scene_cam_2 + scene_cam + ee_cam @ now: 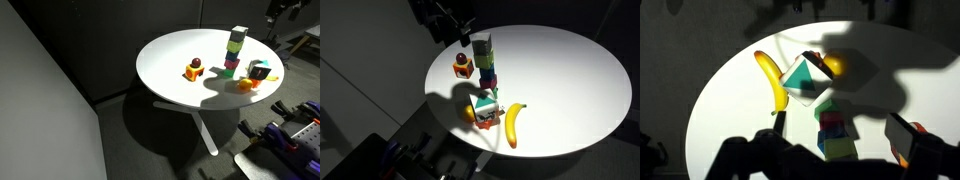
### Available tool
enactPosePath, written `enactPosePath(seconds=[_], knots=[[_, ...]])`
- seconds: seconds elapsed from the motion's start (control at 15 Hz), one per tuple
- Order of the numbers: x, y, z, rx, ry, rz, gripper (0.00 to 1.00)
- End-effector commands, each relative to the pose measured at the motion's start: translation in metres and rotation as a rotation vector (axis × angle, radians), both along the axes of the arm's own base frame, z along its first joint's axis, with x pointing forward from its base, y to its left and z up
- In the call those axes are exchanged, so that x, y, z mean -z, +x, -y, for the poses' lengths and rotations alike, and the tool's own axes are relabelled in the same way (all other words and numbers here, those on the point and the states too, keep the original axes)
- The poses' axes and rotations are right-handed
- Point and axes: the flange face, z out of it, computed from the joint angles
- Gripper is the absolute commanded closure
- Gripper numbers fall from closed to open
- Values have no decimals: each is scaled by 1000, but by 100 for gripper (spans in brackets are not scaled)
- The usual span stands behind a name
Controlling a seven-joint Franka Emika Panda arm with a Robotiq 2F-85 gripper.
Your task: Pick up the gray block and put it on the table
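Note:
The gray block (pixel 483 42) sits on top of a tower of coloured blocks (pixel 487 68) near the middle of the round white table (pixel 570 70). It also shows in an exterior view (pixel 240 32), above a lime-green cube (pixel 236 45). My gripper (pixel 465 37) hovers just beside the tower's top, not touching it. In the wrist view my gripper (pixel 840 122) is open and empty, its fingers spread either side of the tower (pixel 838 135). The gray block cannot be made out there.
A white block with a green triangle (pixel 485 104) and a banana (pixel 512 126) lie near the table's front edge. A red and orange toy (pixel 463 66) stands beside the tower. The room around the table is dark, and strong shadows fall across the tabletop.

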Motion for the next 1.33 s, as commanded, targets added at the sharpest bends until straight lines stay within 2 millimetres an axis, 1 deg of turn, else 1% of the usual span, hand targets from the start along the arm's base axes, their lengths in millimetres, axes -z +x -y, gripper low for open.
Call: enactPosePath(seconds=[0.0,0.67,1.0,1.27], knots=[[0,1,1,0,1,3,0],[1,2,4,-2,3,4,0],[1,11,12,16,21,8,0],[0,20,17,9,34,49,0]])
